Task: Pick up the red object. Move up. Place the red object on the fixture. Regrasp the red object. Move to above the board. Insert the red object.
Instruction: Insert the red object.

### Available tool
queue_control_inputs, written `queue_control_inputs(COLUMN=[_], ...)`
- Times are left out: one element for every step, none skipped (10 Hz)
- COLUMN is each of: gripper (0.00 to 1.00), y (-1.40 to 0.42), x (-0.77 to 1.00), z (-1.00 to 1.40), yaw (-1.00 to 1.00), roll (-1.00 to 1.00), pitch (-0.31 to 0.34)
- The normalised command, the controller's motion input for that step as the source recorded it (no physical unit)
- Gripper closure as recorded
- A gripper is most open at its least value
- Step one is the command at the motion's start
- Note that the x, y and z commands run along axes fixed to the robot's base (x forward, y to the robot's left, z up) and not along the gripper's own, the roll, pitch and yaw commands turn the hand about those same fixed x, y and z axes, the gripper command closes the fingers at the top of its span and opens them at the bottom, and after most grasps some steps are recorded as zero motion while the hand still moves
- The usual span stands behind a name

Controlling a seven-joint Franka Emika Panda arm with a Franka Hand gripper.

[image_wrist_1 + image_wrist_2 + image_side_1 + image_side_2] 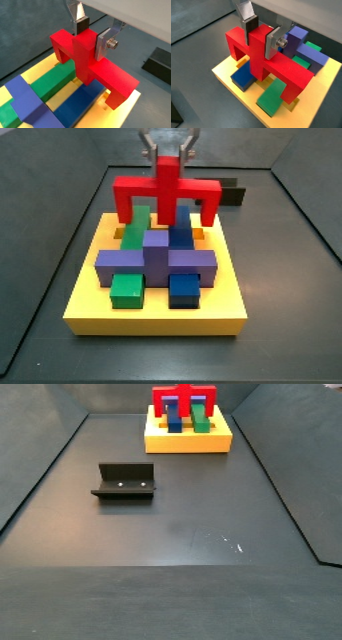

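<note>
The red object [100, 67] hangs upright over the far part of the board [154, 318], with its crossbar level and its legs pointing down. My gripper [92, 35] is shut on the central stem, one silver finger on each side, as both wrist views show [261, 36]. In a side view the gripper [170, 156] comes down from above, and the legs end above the orange slots [198, 229] on either side of the blue and green blocks. The legs are not inside the slots. The fixture [124, 481] stands empty, well away from the board.
A purple block [154, 263] sits on the board's near half, and a green block [127, 288] and a blue block [185, 288] run from the near half to the far half. The dark walls of the bin rise close behind the board [187, 442]. The fixture [160, 62] also shows in a wrist view.
</note>
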Motion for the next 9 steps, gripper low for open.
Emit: queue_control_inputs(gripper=[1.0, 1.0, 1.0, 1.0, 1.0, 1.0, 1.0, 1.0, 1.0], y=[0.0, 0.0, 0.0, -0.04, -0.03, -0.03, -0.01, 0.0, 0.0], x=[-0.26, -0.17, -0.21, 0.06, 0.12, 0.15, 0.14, 0.0, -0.11], z=[0.0, 0.0, 0.0, -0.17, -0.24, -0.23, -0.2, -0.17, -0.2], yaw=[0.0, 0.0, 0.0, 0.0, 0.0, 0.0, 0.0, 0.0, 0.0], roll=[0.0, 0.0, 0.0, 0.01, 0.0, 0.0, 0.02, 0.04, 0.04], pitch=[-0.183, -0.194, -0.187, -0.11, -0.094, -0.076, -0.041, -0.034, -0.073])
